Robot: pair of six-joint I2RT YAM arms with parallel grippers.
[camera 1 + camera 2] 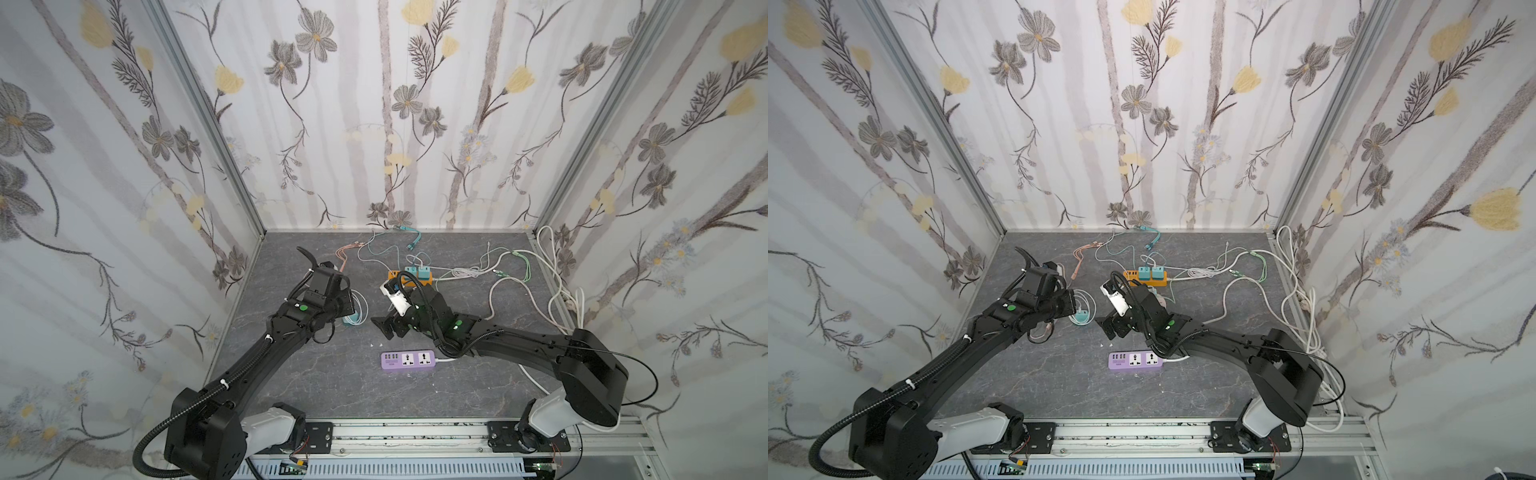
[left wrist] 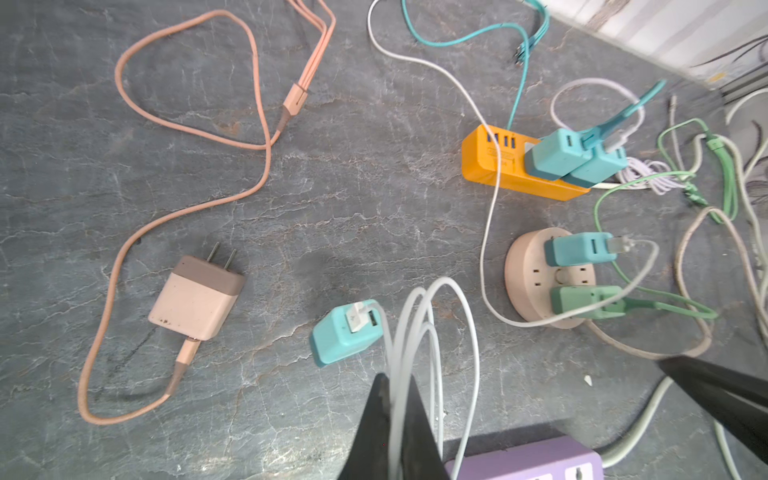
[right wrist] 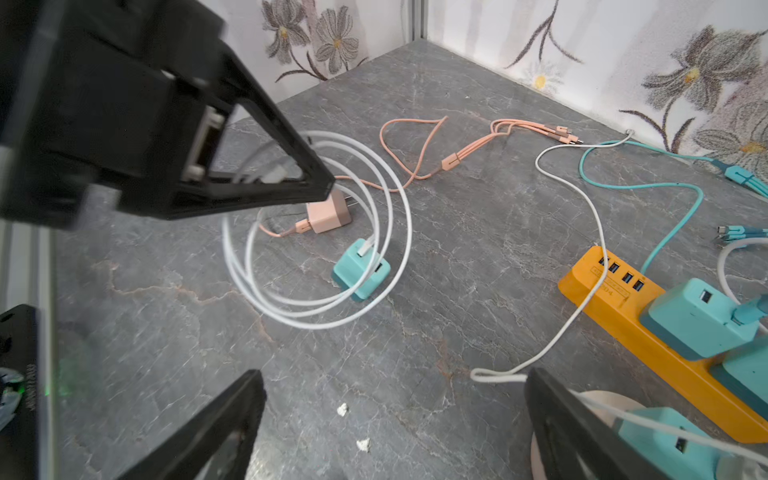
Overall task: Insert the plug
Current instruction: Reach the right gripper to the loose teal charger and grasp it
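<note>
Left jaws pinching the coiled white cable (image 2: 401,361)
Its teal charger (image 2: 345,332) hangs above the counter (image 2: 332,208); right jaws spread wide, empty, near the purple power strip (image 1: 408,360).

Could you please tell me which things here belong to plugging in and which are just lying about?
Job: loose teal charger; its white cable; purple power strip, probably.
Lying about: pink charger; orange power strip; round socket hub.

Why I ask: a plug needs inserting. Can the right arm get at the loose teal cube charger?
Probably yes: the open right gripper faces the teal cube charger; only white cable loops in the left gripper crowd it.
</note>
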